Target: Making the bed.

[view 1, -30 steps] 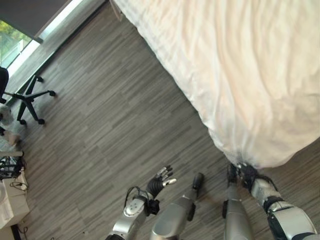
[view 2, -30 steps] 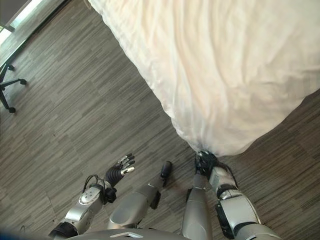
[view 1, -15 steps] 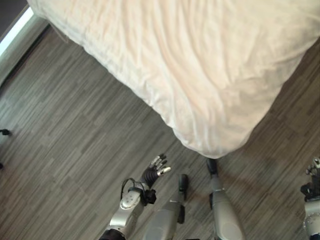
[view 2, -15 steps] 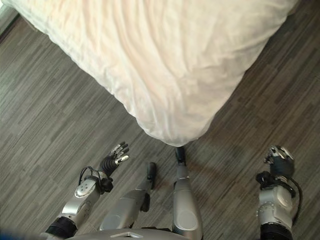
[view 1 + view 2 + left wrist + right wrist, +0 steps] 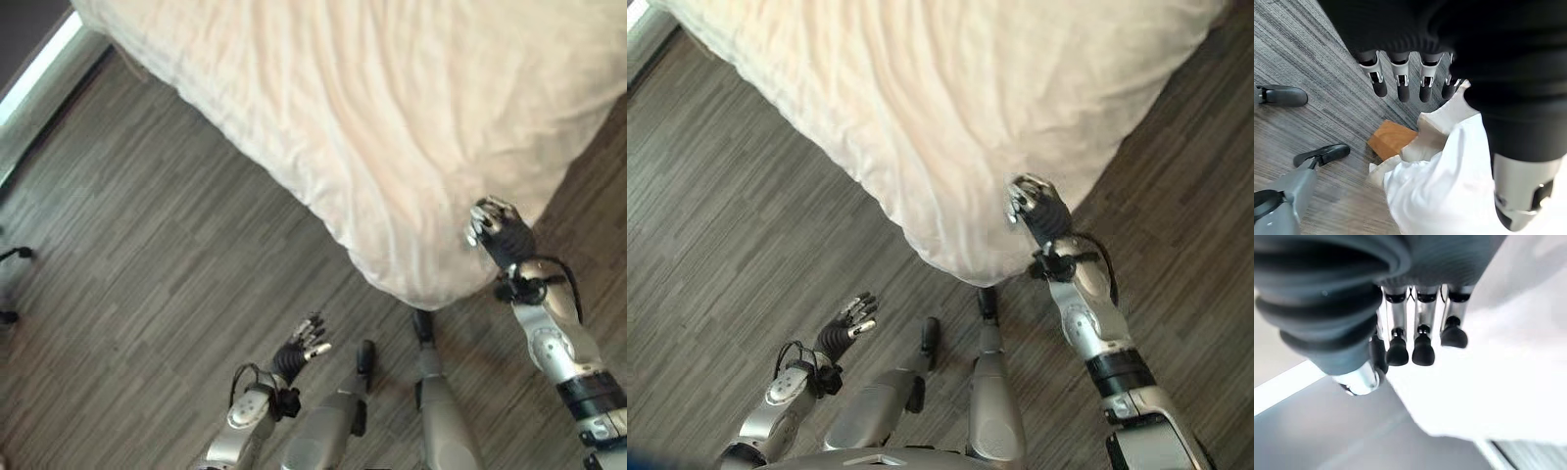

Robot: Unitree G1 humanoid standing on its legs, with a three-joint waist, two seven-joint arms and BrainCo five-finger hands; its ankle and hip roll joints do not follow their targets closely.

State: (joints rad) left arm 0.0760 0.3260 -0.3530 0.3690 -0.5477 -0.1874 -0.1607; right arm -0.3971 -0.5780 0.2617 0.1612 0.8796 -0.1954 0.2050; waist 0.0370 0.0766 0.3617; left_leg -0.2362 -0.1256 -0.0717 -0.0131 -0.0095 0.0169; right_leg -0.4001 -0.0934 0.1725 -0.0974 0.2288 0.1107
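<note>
Two hands up, neither holding anything. Right hand [image 5: 498, 231], which was low at 4 o'clock half a second ago, has risen to hover over the duvet [image 5: 392, 127] beside its hanging corner, fingers loosely bent, gripping no cloth. Left hand [image 5: 302, 345] stays spread over the floor [image 5: 147, 255] at 7 o'clock. Duvet lies over the bed, its corner drooping at 5 o'clock. Likely lining up to smooth or tug that corner.
</note>
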